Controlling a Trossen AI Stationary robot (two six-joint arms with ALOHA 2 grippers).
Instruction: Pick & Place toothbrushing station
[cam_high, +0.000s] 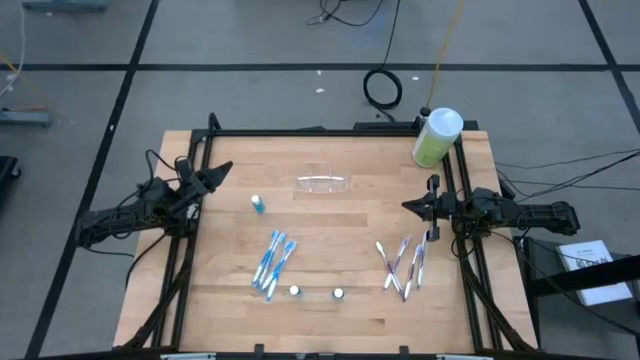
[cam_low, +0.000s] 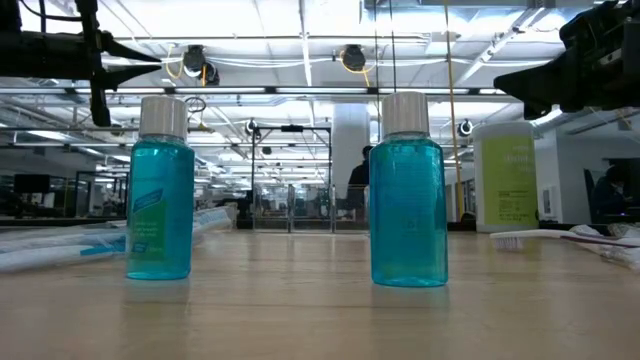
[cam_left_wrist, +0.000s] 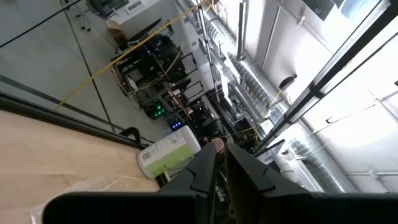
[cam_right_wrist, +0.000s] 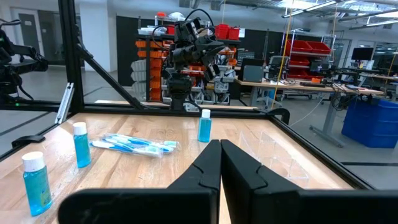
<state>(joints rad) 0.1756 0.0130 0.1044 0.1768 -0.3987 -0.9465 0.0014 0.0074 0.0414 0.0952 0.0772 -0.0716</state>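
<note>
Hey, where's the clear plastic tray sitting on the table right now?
In the high view the clear tray lies at the far middle of the wooden table, between the small blue bottle and the green bottle.

Teal liquid fills two small clear bottles with silver caps (cam_low: 408, 200) on a pale wooden tabletop (cam_high: 330, 225); blue-and-white toothbrushes (cam_high: 272, 262) lie near; green bottle, white cap (cam_high: 437, 136).

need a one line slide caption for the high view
Both arms wait at the table's sides; clear tray at centre back, blue toothbrushes and pink toothbrushes in front, green bottle in the corner.
</note>
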